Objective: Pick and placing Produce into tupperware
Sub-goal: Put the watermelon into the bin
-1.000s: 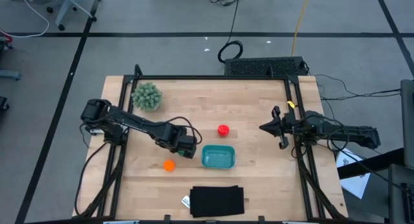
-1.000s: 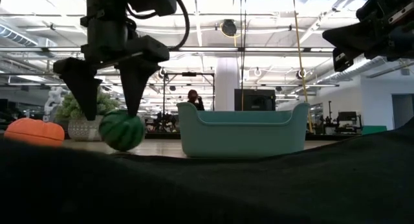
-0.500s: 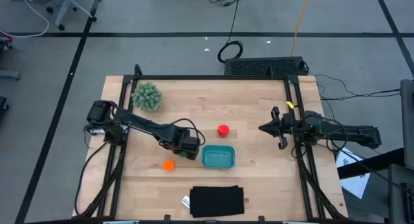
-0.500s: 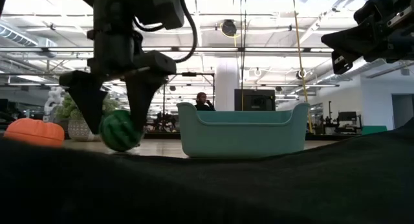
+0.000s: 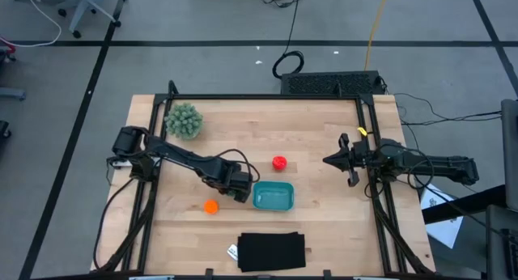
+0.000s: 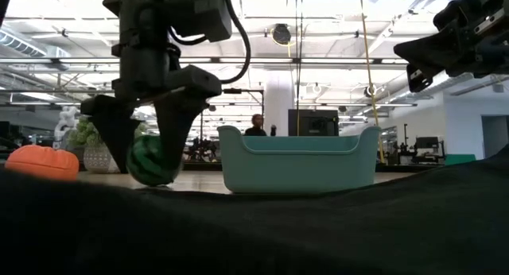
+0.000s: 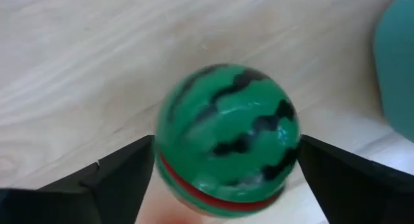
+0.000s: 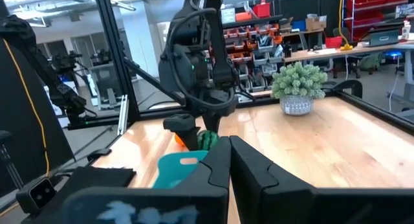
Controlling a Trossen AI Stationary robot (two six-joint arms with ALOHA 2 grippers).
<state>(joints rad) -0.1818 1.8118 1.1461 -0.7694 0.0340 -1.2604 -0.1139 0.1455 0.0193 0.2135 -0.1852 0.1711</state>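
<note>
The dark green striped ball (image 7: 226,136) rests on the wooden table just left of the teal tupperware (image 5: 273,196). My left gripper (image 6: 149,173) points down over it, one finger close at each side of the ball (image 6: 151,160). In the high view the gripper (image 5: 237,185) hides the ball. The red ball (image 5: 279,162) lies beyond the tub. The orange ball (image 5: 211,205) lies nearer, to the left. My right gripper (image 5: 328,159) waits shut and level at the table's right side, holding nothing. My left gripper comes at the striped ball from above, fingers pointing down. Its fingers (image 7: 123,179) stand right against the ball's two opposite sides (image 7: 162,153); whether they touch it, I cannot tell. The ball sits on the table.
A fuzzy pale-green clump in a pot (image 5: 184,120) stands at the far left. A flat black rectangle (image 5: 272,251) lies at the near edge. Black frame rails run along the table's left and right sides. A person shows in the room behind.
My left gripper has come down over the striped ball, so its fingertips now reach low beside it. The gap between the fingers has narrowed a little. The ball has stayed in place.
</note>
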